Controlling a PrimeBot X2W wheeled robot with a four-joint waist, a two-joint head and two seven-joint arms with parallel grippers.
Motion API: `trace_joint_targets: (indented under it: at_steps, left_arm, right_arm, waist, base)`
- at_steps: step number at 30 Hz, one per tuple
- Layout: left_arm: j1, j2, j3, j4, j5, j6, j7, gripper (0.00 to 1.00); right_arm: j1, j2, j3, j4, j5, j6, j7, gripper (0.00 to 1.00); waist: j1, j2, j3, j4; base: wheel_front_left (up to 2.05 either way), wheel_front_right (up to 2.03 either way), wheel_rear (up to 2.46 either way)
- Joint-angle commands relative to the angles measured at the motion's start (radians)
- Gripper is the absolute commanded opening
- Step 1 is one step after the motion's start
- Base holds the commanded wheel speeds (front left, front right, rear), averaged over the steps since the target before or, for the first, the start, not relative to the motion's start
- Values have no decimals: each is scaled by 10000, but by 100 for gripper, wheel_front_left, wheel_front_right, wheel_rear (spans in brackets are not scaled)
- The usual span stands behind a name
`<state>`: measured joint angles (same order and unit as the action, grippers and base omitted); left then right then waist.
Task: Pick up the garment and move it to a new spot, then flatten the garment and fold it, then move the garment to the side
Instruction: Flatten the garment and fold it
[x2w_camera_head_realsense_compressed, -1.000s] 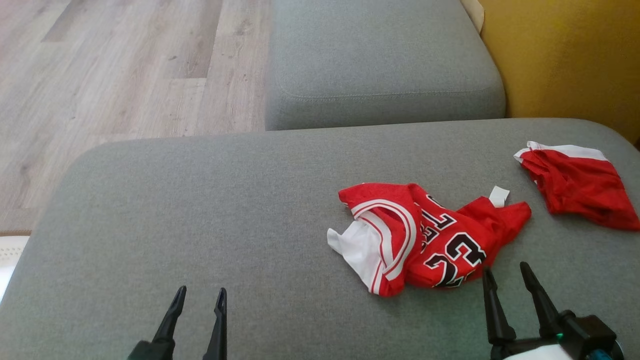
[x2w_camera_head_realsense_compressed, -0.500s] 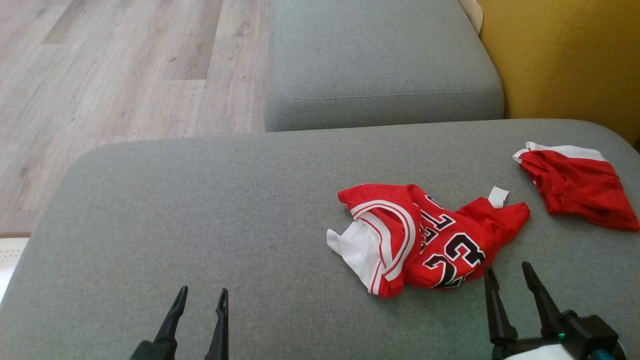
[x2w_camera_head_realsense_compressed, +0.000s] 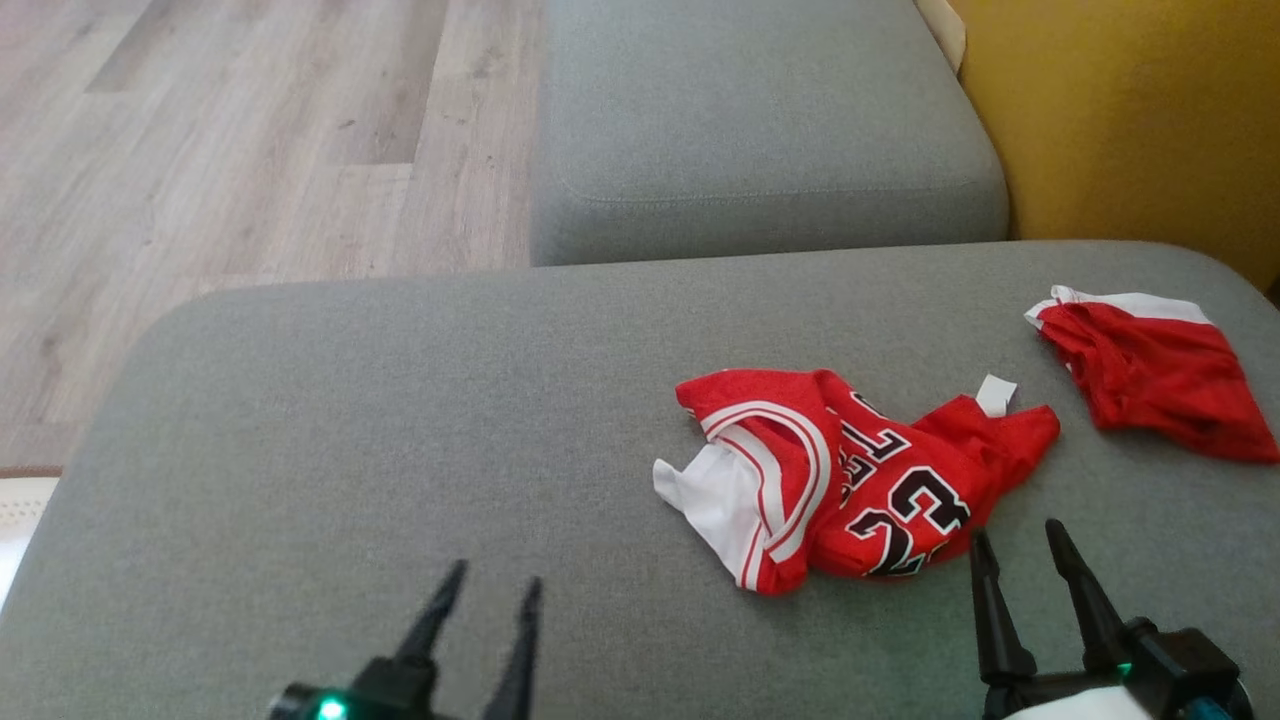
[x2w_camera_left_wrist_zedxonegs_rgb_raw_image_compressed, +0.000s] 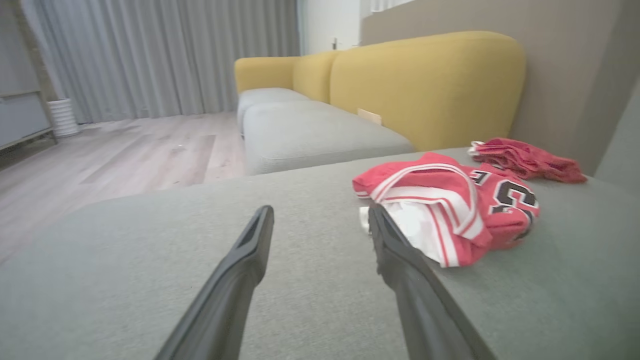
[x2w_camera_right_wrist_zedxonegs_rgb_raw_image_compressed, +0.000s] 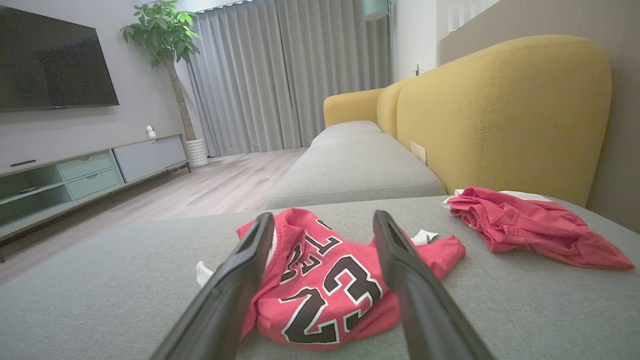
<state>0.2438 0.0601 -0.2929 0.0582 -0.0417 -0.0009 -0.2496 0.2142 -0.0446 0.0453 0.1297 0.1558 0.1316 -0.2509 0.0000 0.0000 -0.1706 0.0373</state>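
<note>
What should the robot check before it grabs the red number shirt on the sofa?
1. The right gripper is open: ok.
2. The left gripper is open: ok.
3. The red jersey lies straight ahead of the right gripper: ok.
4. Nothing lies on top of the red jersey: ok.
5. The other red garment lies apart from the red jersey: ok.
6. The red jersey is flat enough to fold: not ok, it is crumpled on the grey cushion.
</note>
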Motion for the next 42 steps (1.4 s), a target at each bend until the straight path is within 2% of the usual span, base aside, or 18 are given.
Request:
trace_joint_targets:
  at_steps: [1, 2, 4, 8, 14, 18, 21, 29, 33, 34, 35, 36, 39, 42]
  left_arm:
    - [-945, -98, -144, 48, 137, -246, -122, 100]
    - [-945, -98, -144, 48, 137, -246, -122, 100]
    - [-1320, -99, -634, 457, 189, -571, -122, 100]
    - [-2329, -99, -2100, 1505, 438, -1141, -122, 100]
    - [-4008, -99, -4153, 2925, 173, -1285, -122, 100]
    - [-4933, -99, -5115, 3866, -57, -1293, -122, 100]
    - [-5436, -99, -5283, 4475, -258, -1156, -122, 100]
    - [-6643, -99, -5525, 6451, -270, -332, -122, 100]
    - [-7136, -99, -5538, 6862, -423, -262, -122, 100]
    - [-7234, -99, -5554, 6915, -443, -270, -122, 76]
    - [-7308, -99, -5565, 6935, -472, -279, -122, 21]
    - [-7354, -99, -5570, 6935, -533, -326, -122, 0]
    - [-7400, -99, -5480, 6698, -978, -586, -122, 0]
    - [-7328, -99, -5235, 5676, -2121, -1020, -122, 0]
  right_arm:
    - [-571, -57, 286, -428, -44, -9, -109, 100]
    - [-571, -57, 286, -428, -44, -9, -109, 100]
    - [-648, -57, 348, -490, -88, -9, -109, 100]
    - [-734, -56, 307, -571, -176, -9, -109, 100]
    - [-975, -83, 509, -590, -413, -9, -109, 100]
    - [-1218, -171, 661, -598, -464, -9, -109, 100]
    - [-1360, -229, 728, -611, -490, -9, -109, 100]
    - [-1602, -296, 803, -680, -532, -9, -109, 100]
    - [-1817, -274, 849, -719, -536, -9, -109, 100]
    - [-1866, -265, 860, -719, -540, -9, -109, 100]
    - [-1906, -255, 866, -716, -545, -9, -109, 100]
    - [-1937, -247, 865, -711, -551, -9, -109, 100]
    - [-1985, -219, 808, -715, -571, -9, -109, 100]
    - [-1959, -189, 690, -719, -562, -9, -109, 100]
  waist:
    - [0, 0, 127, -104]
    - [0, 0, 127, -104]
    - [0, 0, 273, -215]
    - [0, 0, 567, -430]
    - [0, 0, 1090, -1012]
    - [0, 0, 1438, -1550]
    - [0, 0, 1682, -1935]
    - [0, 0, 2295, -2671]
    - [0, 0, 2626, -2856]
    - [0, 0, 2676, -2888]
    - [0, 0, 2714, -2910]
    - [0, 0, 2738, -2923]
    - [0, 0, 2727, -2936]
    - [0, 0, 2595, -2866]
  base:
    - [0, 0, 0]
    - [0, 0, 0]
    - [0, 0, 0]
    - [0, 0, 0]
    - [0, 0, 0]
    - [0, 0, 0]
    - [0, 0, 0]
    - [0, 0, 0]
    - [0, 0, 0]
    - [0, 0, 0]
    - [0, 0, 0]
    - [0, 0, 0]
    - [0, 0, 0]
    - [0, 0, 0]
